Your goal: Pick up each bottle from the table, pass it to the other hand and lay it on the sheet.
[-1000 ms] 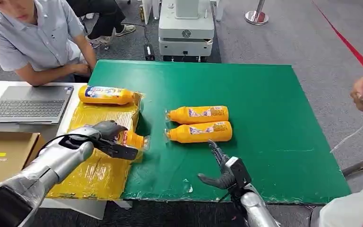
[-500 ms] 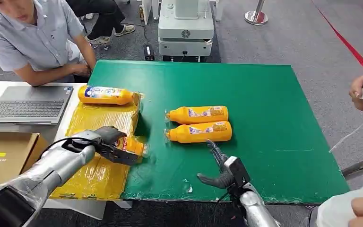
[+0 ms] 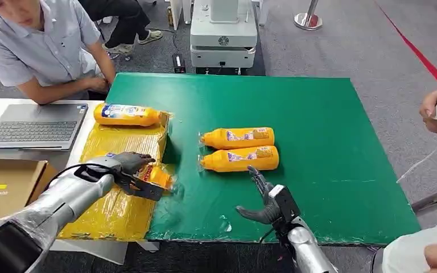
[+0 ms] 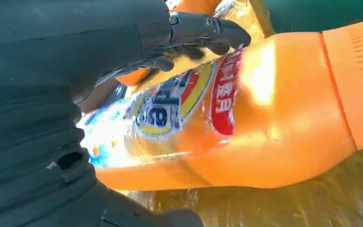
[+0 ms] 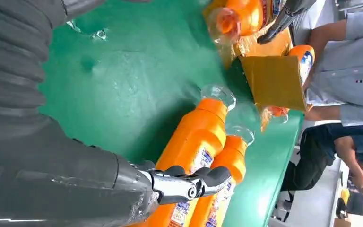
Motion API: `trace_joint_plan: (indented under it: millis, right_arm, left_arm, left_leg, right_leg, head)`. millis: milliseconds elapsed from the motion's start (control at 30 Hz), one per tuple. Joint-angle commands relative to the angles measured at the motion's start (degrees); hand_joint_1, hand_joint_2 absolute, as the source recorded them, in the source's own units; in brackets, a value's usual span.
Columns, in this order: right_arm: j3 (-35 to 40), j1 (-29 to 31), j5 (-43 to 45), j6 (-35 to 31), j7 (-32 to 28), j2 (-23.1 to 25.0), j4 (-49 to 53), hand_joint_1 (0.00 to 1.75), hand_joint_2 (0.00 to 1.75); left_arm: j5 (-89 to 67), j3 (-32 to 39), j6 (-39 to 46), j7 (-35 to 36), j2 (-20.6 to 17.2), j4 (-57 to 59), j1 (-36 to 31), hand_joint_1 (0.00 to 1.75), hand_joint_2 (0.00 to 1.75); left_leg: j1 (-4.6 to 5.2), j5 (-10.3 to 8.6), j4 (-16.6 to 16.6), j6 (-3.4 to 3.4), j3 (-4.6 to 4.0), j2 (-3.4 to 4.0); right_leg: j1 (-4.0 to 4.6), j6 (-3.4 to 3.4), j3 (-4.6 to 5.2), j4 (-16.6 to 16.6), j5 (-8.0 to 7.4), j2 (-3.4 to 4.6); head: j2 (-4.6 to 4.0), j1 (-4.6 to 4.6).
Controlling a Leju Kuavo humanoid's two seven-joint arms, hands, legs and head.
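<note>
The left hand (image 3: 126,165) was clamped around an orange bottle (image 3: 158,176), holding it at the right edge of the yellow sheet (image 3: 114,210), the cap pointing toward three o'clock. At about twelve o'clock from that hand a second orange bottle (image 3: 127,114) lay on its side across the sheet's far end. The right hand (image 3: 264,203) hovered over the green table (image 3: 330,142) with fingers spread and empty, and at its eleven o'clock two more orange bottles (image 3: 238,137) (image 3: 240,158) lay side by side, near each other.
</note>
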State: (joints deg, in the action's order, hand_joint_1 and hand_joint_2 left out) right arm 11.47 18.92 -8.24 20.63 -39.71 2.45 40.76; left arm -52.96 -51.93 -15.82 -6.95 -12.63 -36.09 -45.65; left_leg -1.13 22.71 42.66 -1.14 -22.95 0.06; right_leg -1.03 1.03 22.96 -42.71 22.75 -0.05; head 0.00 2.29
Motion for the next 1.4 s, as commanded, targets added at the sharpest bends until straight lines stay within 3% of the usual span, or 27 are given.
trace_joint_plan:
  millis: [33,267,367,533,900,1000,1100,1167,1200,1233,1300,1333,1400]
  right_arm:
    - [-0.7,3.7,-0.2,-0.1,-0.3,0.5,-0.8,0.00,1.75]
    - [-0.8,3.9,-0.2,-0.3,-0.3,0.5,-1.1,0.00,1.75]
    - [-0.9,2.8,0.1,-0.6,-0.3,0.0,0.2,0.00,1.75]
    - [-1.3,1.2,0.5,-0.8,-0.3,-0.8,1.9,0.00,1.75]
    - [-1.1,0.9,0.4,-0.8,-0.3,-0.8,2.2,0.00,1.75]
    - [-1.0,0.1,0.4,-1.2,-0.3,-1.0,3.1,0.00,1.75]
    - [-2.0,-1.7,1.2,-1.7,-0.3,-1.6,4.9,0.00,1.75]
    - [-7.4,-4.4,5.3,-3.0,-0.3,1.0,8.6,0.00,1.75]
    - [-9.1,-6.5,6.4,-4.5,-0.1,2.5,12.6,0.00,0.00]
    - [-10.5,-10.7,7.0,-8.9,0.6,4.8,21.3,0.00,0.00]
    - [-9.2,-16.8,7.8,-16.2,5.0,6.8,33.6,0.00,0.00]
    - [-7.3,-18.6,8.4,-17.7,6.9,6.4,37.3,0.00,0.00]
    - [-5.6,-20.6,6.7,-24.5,6.8,6.5,41.3,0.00,0.00]
  left_arm:
    - [0.5,-2.0,-1.5,-0.6,-0.2,1.3,-5.4,0.00,1.75]
    - [1.9,-1.8,-0.6,-1.2,-0.5,0.1,-5.4,0.00,1.75]
    - [5.8,1.0,2.1,-2.2,-1.6,-7.3,-4.5,0.00,1.75]
    - [13.0,4.1,-1.2,-1.3,-5.6,-21.1,-3.1,0.00,1.75]
    - [13.9,6.1,3.5,-1.0,-5.5,-25.2,-1.4,0.00,1.75]
    - [14.3,6.9,4.3,-1.3,-7.9,-28.9,0.0,0.00,1.75]
    - [16.5,11.9,8.1,-2.5,-10.4,-37.2,5.1,0.00,1.75]
    - [23.3,22.8,14.4,-6.4,-6.5,-47.1,18.1,0.00,1.75]
    - [25.8,26.2,16.3,-8.0,-3.9,-51.9,25.1,0.00,1.75]
    - [30.6,28.9,18.1,-11.8,0.1,-58.1,34.7,0.00,1.75]
    - [36.0,28.6,21.1,-15.9,4.3,-64.0,45.4,0.00,1.75]
    - [35.1,26.3,23.5,-16.1,3.9,-65.1,47.2,0.00,1.75]
    - [39.5,26.6,26.6,-18.0,7.0,-65.8,49.8,0.00,1.75]
  left_leg:
    - [0.00,0.00,0.0,0.00,0.00,0.00]
    - [0.00,0.00,0.0,0.00,0.00,0.00]
    - [0.00,0.00,0.0,0.00,0.00,0.00]
    - [0.00,0.00,0.0,0.00,0.00,0.00]
    - [0.00,0.00,0.0,0.00,0.00,0.00]
    - [0.00,0.00,0.0,0.00,0.00,0.00]
    - [0.00,0.00,0.0,0.00,0.00,0.00]
    - [0.00,0.00,0.0,0.00,0.00,0.00]
    - [0.00,0.00,0.0,0.00,0.00,0.00]
    - [0.00,0.00,0.0,0.00,0.00,0.00]
    - [0.00,0.00,0.0,0.00,0.00,0.00]
    - [0.00,0.00,0.0,0.00,0.00,0.00]
    - [0.00,0.00,0.0,0.00,0.00,0.00]
  right_leg:
    - [0.00,0.00,0.00,0.0,0.00,0.00]
    - [0.00,0.00,0.00,0.0,0.00,0.00]
    - [0.00,0.00,0.00,0.0,0.00,0.00]
    - [0.00,0.00,0.00,0.0,0.00,0.00]
    - [0.00,0.00,0.00,0.0,0.00,0.00]
    - [0.00,0.00,0.00,0.0,0.00,0.00]
    - [0.00,0.00,0.00,0.0,0.00,0.00]
    - [0.00,0.00,0.00,0.0,0.00,0.00]
    - [0.00,0.00,0.00,0.0,0.00,0.00]
    - [0.00,0.00,0.00,0.0,0.00,0.00]
    - [0.00,0.00,0.00,0.0,0.00,0.00]
    - [0.00,0.00,0.00,0.0,0.00,0.00]
    - [0.00,0.00,0.00,0.0,0.00,0.00]
  head:
    - [0.00,-0.07]
    - [0.00,0.00]
    - [0.00,0.00]
    - [0.00,0.13]
    - [0.00,0.04]
    - [0.00,0.07]
    - [0.00,-0.13]
    - [0.00,-0.04]
    - [0.00,0.04]
    - [0.00,0.11]
    - [0.00,0.22]
    - [0.00,0.04]
    - [0.00,-0.44]
